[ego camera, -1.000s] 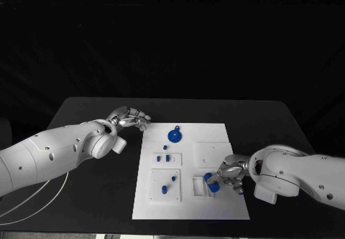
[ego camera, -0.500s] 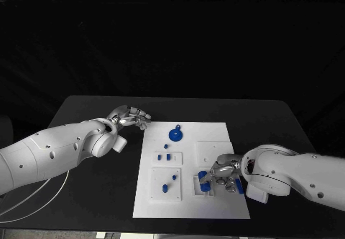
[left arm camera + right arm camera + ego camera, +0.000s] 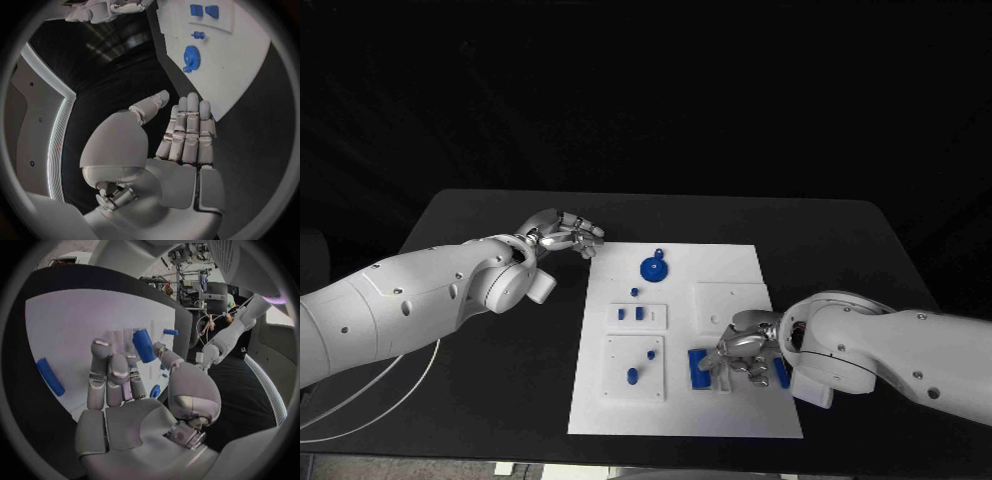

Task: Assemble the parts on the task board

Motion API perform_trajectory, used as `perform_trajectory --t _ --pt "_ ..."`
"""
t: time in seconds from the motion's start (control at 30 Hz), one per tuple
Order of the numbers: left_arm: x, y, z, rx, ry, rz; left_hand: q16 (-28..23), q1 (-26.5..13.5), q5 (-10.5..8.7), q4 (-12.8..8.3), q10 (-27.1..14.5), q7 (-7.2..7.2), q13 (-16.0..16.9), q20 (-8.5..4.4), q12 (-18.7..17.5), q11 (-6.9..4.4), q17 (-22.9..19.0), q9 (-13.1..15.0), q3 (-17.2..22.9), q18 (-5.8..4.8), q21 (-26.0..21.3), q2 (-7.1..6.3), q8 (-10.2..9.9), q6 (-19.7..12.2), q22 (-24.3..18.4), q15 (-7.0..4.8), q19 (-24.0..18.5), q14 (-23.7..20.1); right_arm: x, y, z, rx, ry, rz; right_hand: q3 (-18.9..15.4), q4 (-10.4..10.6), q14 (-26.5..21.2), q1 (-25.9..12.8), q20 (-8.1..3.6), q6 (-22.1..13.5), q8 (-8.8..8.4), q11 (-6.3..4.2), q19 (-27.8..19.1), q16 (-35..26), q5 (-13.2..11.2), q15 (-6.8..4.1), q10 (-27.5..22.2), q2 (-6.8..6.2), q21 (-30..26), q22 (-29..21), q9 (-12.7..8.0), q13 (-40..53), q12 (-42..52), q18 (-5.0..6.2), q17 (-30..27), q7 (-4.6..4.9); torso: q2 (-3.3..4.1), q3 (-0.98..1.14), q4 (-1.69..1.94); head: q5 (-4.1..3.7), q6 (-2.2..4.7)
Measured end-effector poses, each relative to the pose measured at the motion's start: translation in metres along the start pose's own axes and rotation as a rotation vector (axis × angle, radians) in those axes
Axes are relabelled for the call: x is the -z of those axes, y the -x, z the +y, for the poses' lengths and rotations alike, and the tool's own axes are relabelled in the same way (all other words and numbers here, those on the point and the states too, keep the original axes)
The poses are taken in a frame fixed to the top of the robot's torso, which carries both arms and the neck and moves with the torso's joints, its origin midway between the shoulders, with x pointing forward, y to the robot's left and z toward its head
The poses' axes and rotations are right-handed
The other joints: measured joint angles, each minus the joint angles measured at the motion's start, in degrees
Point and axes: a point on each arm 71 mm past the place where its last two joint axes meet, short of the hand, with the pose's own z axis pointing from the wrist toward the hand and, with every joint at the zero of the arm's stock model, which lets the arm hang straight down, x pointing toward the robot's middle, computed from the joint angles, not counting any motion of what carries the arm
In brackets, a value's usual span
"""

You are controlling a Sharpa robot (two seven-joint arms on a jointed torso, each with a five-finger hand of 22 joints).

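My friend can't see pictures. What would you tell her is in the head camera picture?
A white task board lies on a black table, with small blue parts on it. The robot's right hand reaches over the board's near right area beside a blue block. Its left hand hovers, fingers curled, off the board's far left corner, near a blue gear.
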Motion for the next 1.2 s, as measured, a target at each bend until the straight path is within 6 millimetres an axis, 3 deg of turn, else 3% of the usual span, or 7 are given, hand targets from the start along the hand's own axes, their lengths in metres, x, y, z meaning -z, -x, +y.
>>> perform_trajectory --t 0.47,0.7,0.87,0.97,1.03,1.2 --pt "0.0 0.001 0.0 0.0 0.001 -0.001 0.0 0.0 0.0 0.0 0.0 0.0 0.01 0.0 0.0 0.0 0.05 0.01 0.0 0.0 0.0 0.0 0.0 0.0 0.04 0.0 0.0 0.0 -0.001 -0.002 0.001 0.014 0.0 0.012 0.0 0.0 0.0 -0.01 0.01 0.0 0.01 0.0 -0.01 0.0 -0.21 0.0 0.0 -0.01 0.0 0.0 -0.03 0.08 -0.22 0.0 -0.01 -0.01 -0.02 0.01 -0.05 0.18 -0.32" --pt "0.0 0.001 0.0 0.0 0.002 -0.001 0.0 0.0 0.0 0.0 0.0 0.0 0.01 0.0 0.0 0.0 0.1 -0.01 0.0 -0.01 0.0 0.0 0.0 0.0 0.04 0.0 0.0 0.0 0.001 0.001 -0.001 0.022 0.012 -0.015 -0.24 0.24 0.01 -1.29 0.09 0.0 0.0 0.01 -0.1 -0.06 -0.58 0.01 -0.01 -1.29 0.0 0.0 -0.19 0.38 -0.55 0.0 0.03 -0.02 -0.02 0.01 -0.05 0.22 -0.32" --pt "0.0 0.001 0.0 0.0 0.002 -0.001 0.0 0.0 0.0 0.14 0.0 0.0 0.01 0.0 0.0 0.0 0.17 -0.04 -0.14 0.0 -0.21 0.0 0.0 0.0 0.04 0.0 0.0 0.0 0.004 0.005 -0.003 0.025 0.051 -0.06 -1.62 -0.81 0.02 -1.73 -0.12 -0.08 -0.46 0.01 -0.53 -0.78 1.36 0.02 -0.01 -2.1 -0.01 0.0 -0.3 0.76 -1.0 0.01 0.05 0.05 -0.02 0.01 -0.05 0.25 -0.24" --pt "0.0 0.001 0.001 0.0 0.002 -0.001 0.0 0.0 0.0 0.14 0.0 0.0 0.01 0.0 0.0 0.0 0.17 -0.04 -0.14 0.0 -0.21 0.0 0.0 0.0 0.04 0.0 0.0 0.0 0.006 0.008 -0.004 0.027 0.085 -0.09 -3.97 -2.37 0.02 -1.85 -0.3 -0.76 -0.8 0.52 -0.75 -1.17 5.28 0.02 -0.52 -2.43 -0.24 0.0 -0.37 1.14 -1.28 0.01 -0.02 0.44 -0.02 0.03 -0.05 0.3 -0.2" --pt "0.0 0.001 0.001 0.0 0.003 -0.001 0.0 0.0 0.0 0.14 0.0 0.0 0.01 0.0 0.0 0.0 0.17 -0.04 -0.14 0.0 -0.21 0.0 0.0 0.0 0.04 0.0 0.0 0.0 0.008 0.01 -0.004 0.033 0.106 -0.11 -6.24 -4.49 0.01 -2.11 -0.23 -1.29 -0.89 0.53 -0.85 -1.17 8.11 0.02 -0.53 -2.06 -0.24 0.0 -0.33 1.34 -1.27 0.01 -0.02 0.47 -0.02 0.04 -0.05 0.31 -0.18" --pt "0.0 0.001 0.001 0.0 0.003 -0.001 0.0 0.0 0.0 0.14 0.0 0.0 0.02 0.0 0.0 0.0 0.2 -0.04 -0.14 0.0 -0.21 0.0 0.0 0.0 0.09 0.0 0.0 0.0 0.011 0.014 -0.002 0.075 0.16 -0.168 -7.91 -6.97 0.01 0.24 -0.23 -1.86 -1.15 0.54 -0.86 -1.17 8.89 0.02 -0.54 -0.92 -0.24 0.0 -0.33 1.65 -1.28 0.01 0.02 0.64 -0.02 0.03 -0.08 0.38 -0.08"
